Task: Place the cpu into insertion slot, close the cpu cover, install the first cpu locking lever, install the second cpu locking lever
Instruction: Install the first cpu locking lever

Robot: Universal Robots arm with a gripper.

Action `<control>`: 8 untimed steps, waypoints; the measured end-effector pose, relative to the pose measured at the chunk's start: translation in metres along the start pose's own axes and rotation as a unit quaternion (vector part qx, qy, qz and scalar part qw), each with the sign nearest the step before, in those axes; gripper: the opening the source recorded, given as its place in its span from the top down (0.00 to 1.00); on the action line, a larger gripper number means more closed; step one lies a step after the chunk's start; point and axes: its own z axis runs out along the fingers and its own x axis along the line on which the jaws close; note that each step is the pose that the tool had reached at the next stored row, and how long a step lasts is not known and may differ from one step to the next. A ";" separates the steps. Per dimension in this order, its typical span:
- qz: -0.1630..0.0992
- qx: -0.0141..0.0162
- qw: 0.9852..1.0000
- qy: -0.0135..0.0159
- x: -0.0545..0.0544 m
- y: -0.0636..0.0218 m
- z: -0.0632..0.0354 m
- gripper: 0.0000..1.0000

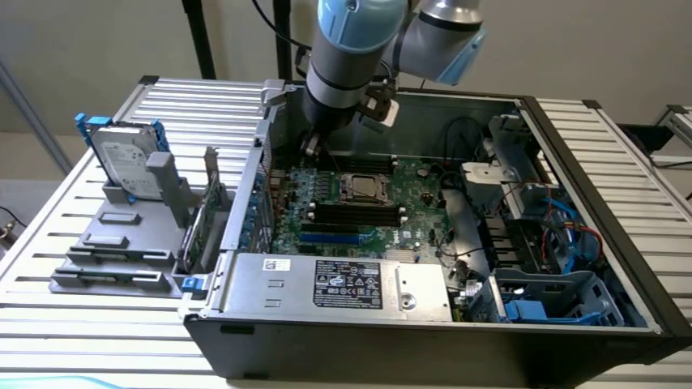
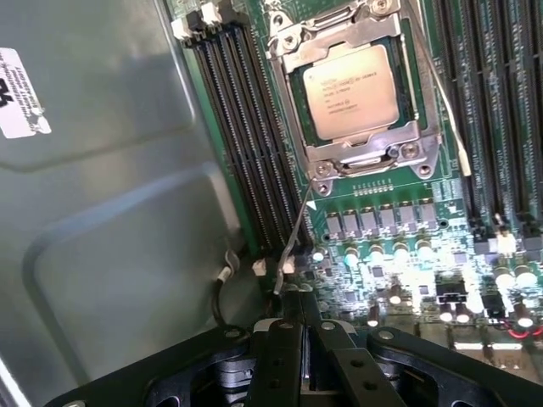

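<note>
Closed tool (image 2: pixel 303 298) at the tip of a locking lever (image 2: pixel 295 236), cpu (image 2: pixel 350 89) under cpu cover (image 2: pixel 361 146).

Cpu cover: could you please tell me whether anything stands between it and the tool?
Only a thin lever: it runs from the cover corner over the board to the tool tip. Nothing else visible stands between them; the cover already lies around the cpu.
</note>
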 end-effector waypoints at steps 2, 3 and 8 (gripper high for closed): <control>0.009 -0.003 1.000 0.003 0.000 -0.0001 -0.0001 0.89; 0.014 -0.005 1.000 0.005 0.000 0.0000 0.0000 0.89; 0.040 -0.016 0.999 0.012 0.000 0.0001 0.0000 0.89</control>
